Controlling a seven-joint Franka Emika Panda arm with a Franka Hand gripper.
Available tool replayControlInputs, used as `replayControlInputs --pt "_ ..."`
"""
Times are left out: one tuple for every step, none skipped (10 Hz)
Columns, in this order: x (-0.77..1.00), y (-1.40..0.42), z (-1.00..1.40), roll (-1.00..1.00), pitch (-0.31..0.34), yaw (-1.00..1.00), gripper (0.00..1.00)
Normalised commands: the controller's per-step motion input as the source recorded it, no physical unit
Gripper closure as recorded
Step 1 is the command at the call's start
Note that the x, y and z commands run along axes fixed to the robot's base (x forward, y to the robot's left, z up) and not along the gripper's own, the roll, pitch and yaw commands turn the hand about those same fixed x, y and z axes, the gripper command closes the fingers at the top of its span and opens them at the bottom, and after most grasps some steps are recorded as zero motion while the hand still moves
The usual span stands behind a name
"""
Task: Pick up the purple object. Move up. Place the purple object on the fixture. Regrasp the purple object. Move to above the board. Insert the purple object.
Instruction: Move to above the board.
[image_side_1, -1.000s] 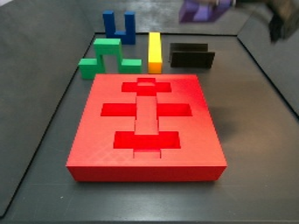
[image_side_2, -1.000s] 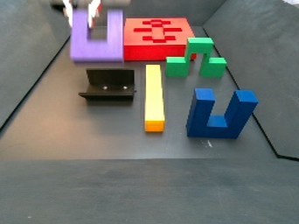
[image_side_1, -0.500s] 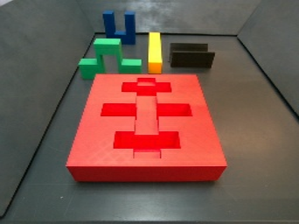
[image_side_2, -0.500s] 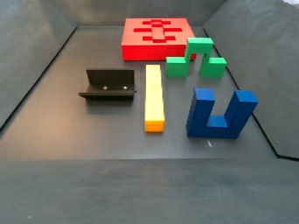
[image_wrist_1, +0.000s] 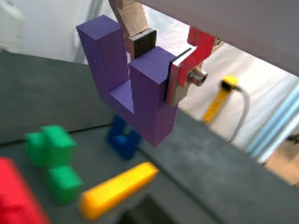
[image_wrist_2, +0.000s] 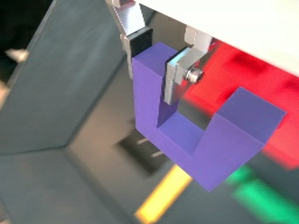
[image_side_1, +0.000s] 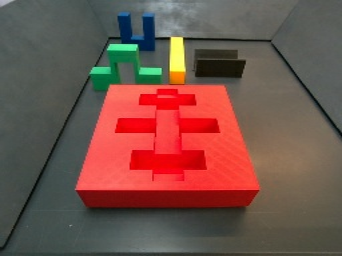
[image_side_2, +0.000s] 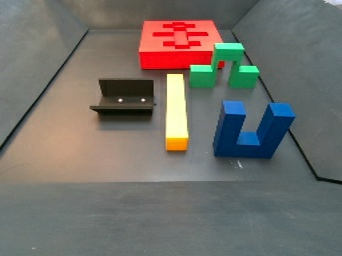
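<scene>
Purple and matte, the small U-shaped block, the purple object (image_wrist_1: 131, 87), sits between the gripper's (image_wrist_1: 162, 59) flat silver plate fingers (image_wrist_1: 184, 74) in both wrist views, one prong pinched between the dark pads. In a wrist view you see the same purple object (image_wrist_2: 193, 131) with its second prong free to one side and its base hanging below the gripper (image_wrist_2: 156, 54). The gripper and the block are out of frame in both side views, so you cannot place them over the floor from there; the wrist views show them high above it.

In a side view, the big thick red slab with brighter cross- and T-shaped recesses, the board (image_side_1: 167, 145), fills the middle. At its 12 o'clock lies a long yellow bar (image_side_1: 177, 58), with the low dark L-shaped fixture (image_side_1: 219, 64) at 1 o'clock and a green arch-shaped block (image_side_1: 122, 62) at 11 o'clock. A deep-blue two-pronged block (image_side_1: 134, 26) stands behind the green one.

From the opposite side view, you find the board (image_side_2: 158, 55) at 12 o'clock, the fixture (image_side_2: 123, 99) at 9 o'clock of the yellow bar (image_side_2: 175, 110), the green block (image_side_2: 223, 64) just beside the board, and the blue block (image_side_2: 253, 130) at the bar's 3 o'clock. The fixture stands bare.
</scene>
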Motion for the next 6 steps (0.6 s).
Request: replayControlInputs --pt "-1.37 -1.40 0.24 -1.00 0.041 -0.03 1.00" --pt "-0.67 -0.64 0.10 -1.00 0.040 -0.03 1.00" --pt "-0.27 -0.24 0.03 -1.00 0.053 -0.02 1.00" --pt "-0.15 -0.13 0.04 -1.00 0.045 -0.02 1.00" --pt "-0.13 -0.08 0.02 -1.00 0.032 -0.02 1.00" --pt "-0.11 -0.03 0.00 -1.00 0.015 -0.01 1.00"
